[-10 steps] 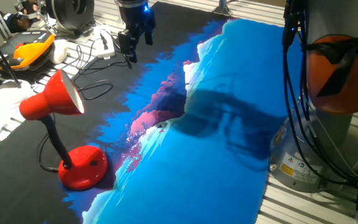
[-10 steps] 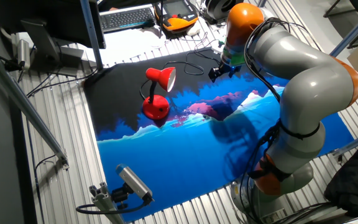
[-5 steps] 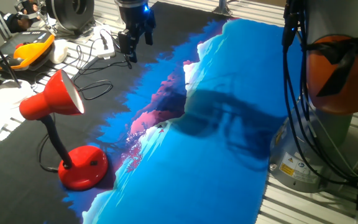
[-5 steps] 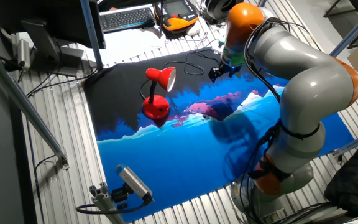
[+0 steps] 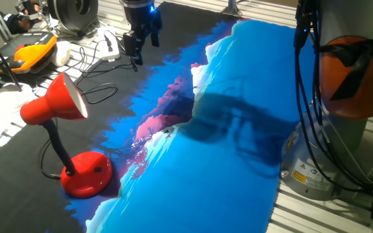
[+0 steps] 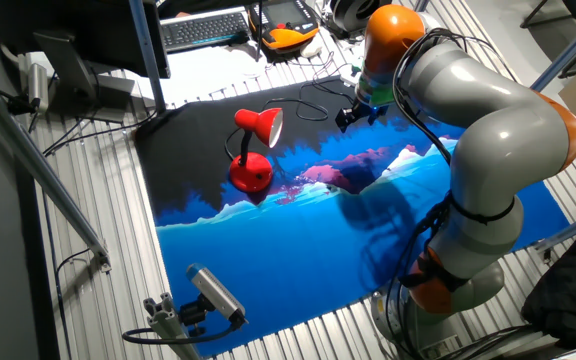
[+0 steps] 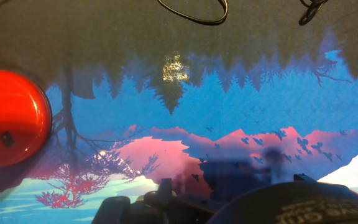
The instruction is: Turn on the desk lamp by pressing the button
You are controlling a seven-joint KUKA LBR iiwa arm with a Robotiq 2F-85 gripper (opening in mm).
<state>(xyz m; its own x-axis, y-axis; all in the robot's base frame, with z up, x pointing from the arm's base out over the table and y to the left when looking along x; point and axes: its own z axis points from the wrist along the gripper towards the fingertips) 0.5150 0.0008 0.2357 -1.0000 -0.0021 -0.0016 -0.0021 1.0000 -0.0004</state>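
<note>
The red desk lamp [image 5: 54, 100] stands at the near left of the mat, its cone shade tilted up on a thin black neck above the round red base [image 5: 86, 173]. The button [image 5: 98, 169] is a tiny dark dot on top of that base. The hand view shows the base [image 7: 11, 118] at the left edge with the button [image 7: 7, 139] on it. My gripper [image 5: 142, 48] hangs above the far black part of the mat, well away from the lamp [image 6: 258, 125], its two fingers apart and holding nothing. The other fixed view places the gripper [image 6: 346, 118] to the right of the shade.
A blue and black printed mat [image 5: 225, 149] covers the table. Black cords [image 7: 191, 12] loop on its far edge. An orange-and-black gadget [image 5: 28, 55] and a keyboard [image 6: 203, 28] lie beyond the mat. The arm's base [image 6: 458, 270] stands at the mat's right side.
</note>
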